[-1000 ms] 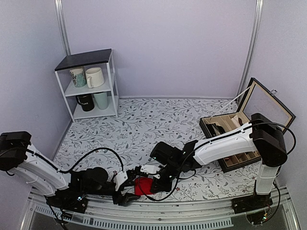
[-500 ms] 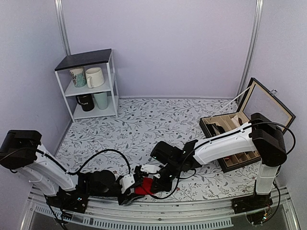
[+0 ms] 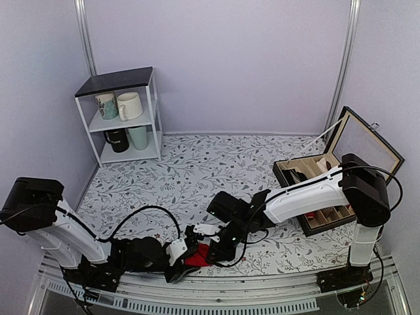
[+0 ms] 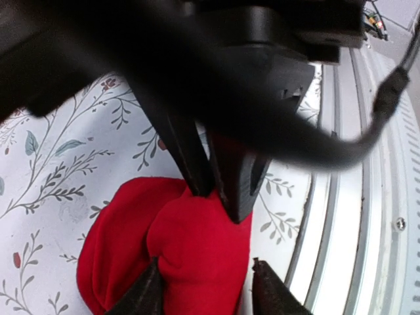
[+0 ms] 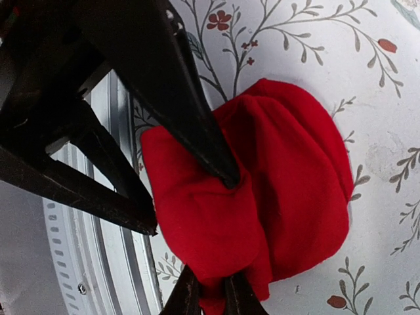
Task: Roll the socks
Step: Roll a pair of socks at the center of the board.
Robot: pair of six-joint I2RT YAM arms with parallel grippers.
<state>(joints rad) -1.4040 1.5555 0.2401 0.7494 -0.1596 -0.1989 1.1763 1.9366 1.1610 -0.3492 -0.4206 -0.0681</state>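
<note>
The socks (image 3: 200, 256) are a bright red bundle lying on the floral table cover close to the front rail. My right gripper (image 5: 210, 296) is shut on a fold at the edge of the socks (image 5: 282, 184). In the left wrist view it reaches in from above as two dark fingers (image 4: 236, 184) pinching the red cloth. My left gripper (image 4: 207, 292) straddles the socks (image 4: 197, 243), with one finger against the cloth and the other just beside its edge. From the top view, both grippers (image 3: 187, 252) (image 3: 211, 248) meet at the bundle.
The metal front rail (image 3: 216, 298) runs right next to the socks. A white shelf with mugs (image 3: 121, 115) stands at the back left. An open compartment box (image 3: 328, 190) sits at the right, behind the right arm.
My left gripper has moved right up to the socks and its jaws have narrowed around them. The right gripper has kept its pinch and barely moved.
</note>
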